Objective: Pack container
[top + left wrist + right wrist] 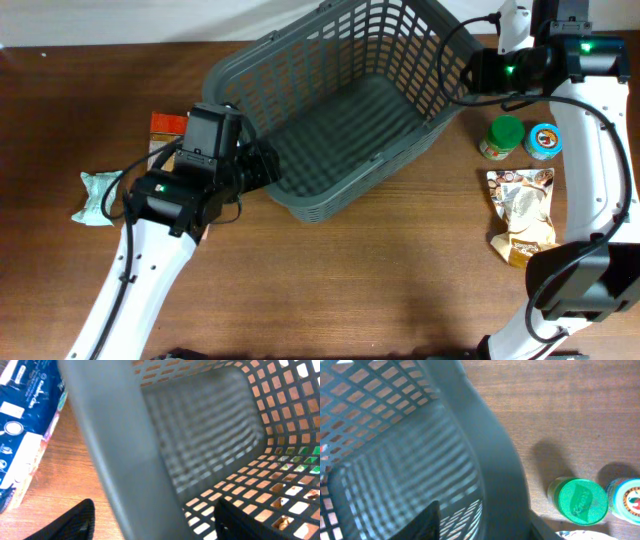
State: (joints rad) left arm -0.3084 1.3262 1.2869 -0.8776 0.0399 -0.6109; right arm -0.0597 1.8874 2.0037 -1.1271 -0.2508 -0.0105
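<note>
We see the container (400,40) centre-back on the table (380,290): dark grey, lattice walls, thick rim, ribbed floor. Left gripper (155,510) and right gripper (485,522) straddle opposite rims, jaws spread.

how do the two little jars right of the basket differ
The green-lidded jar has an all-green top; the blue-lidded jar has a blue rim around a printed pale top. The green-lidded jar stands nearer the basket, the blue-lidded jar farther out. Both stand upright on the table.
</note>
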